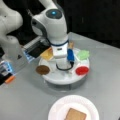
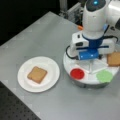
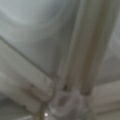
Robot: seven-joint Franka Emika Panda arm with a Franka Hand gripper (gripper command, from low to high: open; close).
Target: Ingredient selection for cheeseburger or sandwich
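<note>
A white robot arm reaches down over a round white tray [image 1: 53,77] divided into wedge compartments, standing on a grey table [image 2: 37,32]. The gripper [image 1: 63,66] hangs low over the tray's middle, its tip hidden behind the arm's wrist in both front views, so how far it is open, and whether it holds anything, cannot be told. The wrist view shows only blurred pale dividers of the tray, very close. Around the tray's rim lie a round dark-brown patty [image 1: 42,69], a yellow cheese slice [image 1: 47,54], a red round piece [image 1: 82,70] and a green leafy piece [image 1: 83,54]. In a front view a tan bread slice [image 2: 114,59] lies in a compartment at the tray's right edge. Well apart from the tray, near the table's edge, sits a white paper plate [image 2: 48,65] with another tan bread slice [image 2: 37,74] lying flat near its centre, nothing stacked on it.
</note>
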